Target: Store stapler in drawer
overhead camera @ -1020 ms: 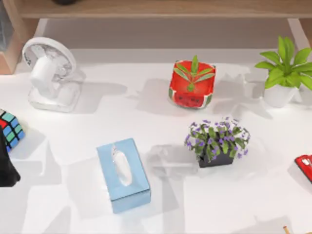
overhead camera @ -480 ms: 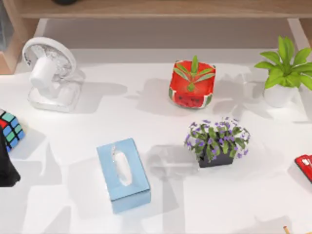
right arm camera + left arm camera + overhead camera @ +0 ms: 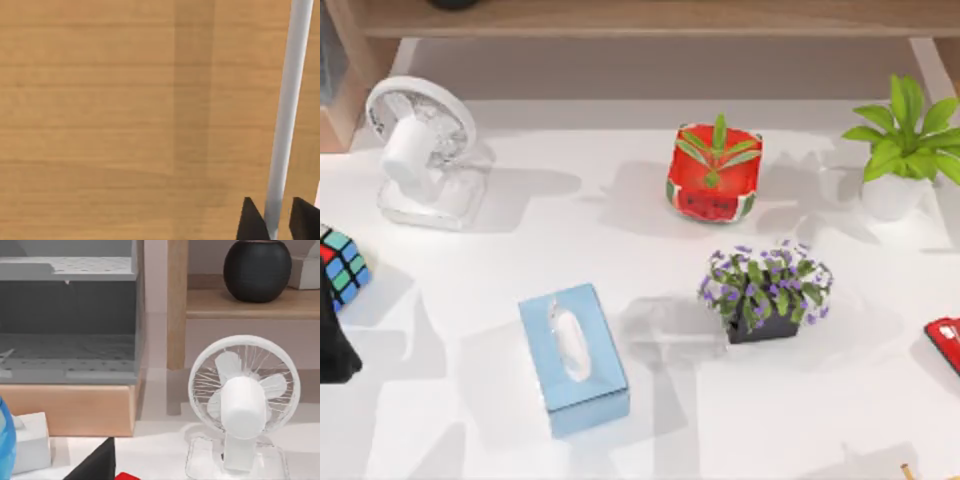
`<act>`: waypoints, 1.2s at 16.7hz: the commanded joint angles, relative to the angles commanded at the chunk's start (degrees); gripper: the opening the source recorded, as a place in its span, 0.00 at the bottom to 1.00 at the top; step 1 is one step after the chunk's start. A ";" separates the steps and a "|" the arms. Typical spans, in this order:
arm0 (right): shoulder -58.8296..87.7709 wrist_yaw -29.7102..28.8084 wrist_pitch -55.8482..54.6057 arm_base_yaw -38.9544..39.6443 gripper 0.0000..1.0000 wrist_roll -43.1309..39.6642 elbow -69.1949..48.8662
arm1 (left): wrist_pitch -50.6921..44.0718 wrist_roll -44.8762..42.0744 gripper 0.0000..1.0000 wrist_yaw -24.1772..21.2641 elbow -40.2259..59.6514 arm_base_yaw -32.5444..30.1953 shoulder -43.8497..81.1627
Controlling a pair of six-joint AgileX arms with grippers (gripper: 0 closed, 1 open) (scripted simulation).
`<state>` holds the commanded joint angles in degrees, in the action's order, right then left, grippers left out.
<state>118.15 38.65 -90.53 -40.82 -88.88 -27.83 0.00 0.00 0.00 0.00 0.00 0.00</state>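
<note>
The stapler [image 3: 946, 342] is a small glossy red piece with a black edge, cut off by the table's right edge in the top view. The right wrist view faces a wooden drawer front [image 3: 125, 100] from close up. A pale grey bar handle [image 3: 290, 100] runs across that front. My right gripper [image 3: 274, 222] has its two black fingertips [image 3: 250, 220] on either side of the bar, not yet closed on it. My left arm [image 3: 332, 350] is a black shape parked at the table's left edge. One of its black fingers [image 3: 95, 465] shows in the left wrist view.
A white fan [image 3: 420, 150] stands at the back left, with a colour cube [image 3: 340, 265] at the left edge. A blue tissue box [image 3: 572, 358] lies front centre. There is a watermelon pot [image 3: 713, 175], a purple flower pot [image 3: 765, 295] and a green plant [image 3: 905, 150]. Behind the fan are a grey compartment [image 3: 67, 315] and a black vase [image 3: 257, 270].
</note>
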 joint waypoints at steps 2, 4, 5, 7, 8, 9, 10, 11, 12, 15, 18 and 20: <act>0.00 0.00 0.00 0.00 0.60 0.00 0.00 | 0.00 0.00 1.00 0.00 0.00 0.00 0.00; 0.00 0.00 0.00 0.00 0.75 0.00 0.00 | 0.00 0.00 1.00 0.00 0.00 0.00 0.00; 0.00 0.00 0.00 0.00 0.83 0.00 0.00 | 0.00 0.00 1.00 0.00 0.00 0.00 0.00; 0.00 0.00 0.00 0.00 0.98 0.00 0.00 | 0.00 0.00 1.00 0.00 0.00 0.00 0.00; 0.00 0.00 0.00 0.00 1.00 0.00 0.00 | 0.00 0.00 1.00 0.00 0.00 0.00 0.00; 0.00 0.00 0.00 0.00 1.00 0.00 0.00 | 0.00 0.00 1.00 0.00 0.00 0.00 0.00; 0.00 0.00 0.00 0.00 1.00 0.00 0.00 | 0.00 0.00 1.00 0.00 0.00 0.00 0.00; 0.00 0.00 0.00 0.00 1.00 0.00 0.00 | 0.00 0.00 1.00 0.00 0.00 0.00 0.00; 0.00 0.00 0.00 0.00 1.00 0.00 0.00 | 0.00 0.00 1.00 0.00 0.00 0.00 0.00; 0.00 0.00 0.00 0.00 1.00 0.00 0.00 | 0.00 0.00 1.00 0.00 0.00 0.00 0.00; -0.21 0.61 -0.55 -0.54 1.00 0.01 0.70 | 0.00 0.00 1.00 0.00 0.00 0.00 0.00; -0.71 1.92 -1.74 -1.86 1.00 0.02 2.35 | 0.00 0.00 1.00 0.00 0.00 0.00 0.00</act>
<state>117.44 40.57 -92.27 -42.68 -88.86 -25.48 0.00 0.00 0.00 0.00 0.00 0.00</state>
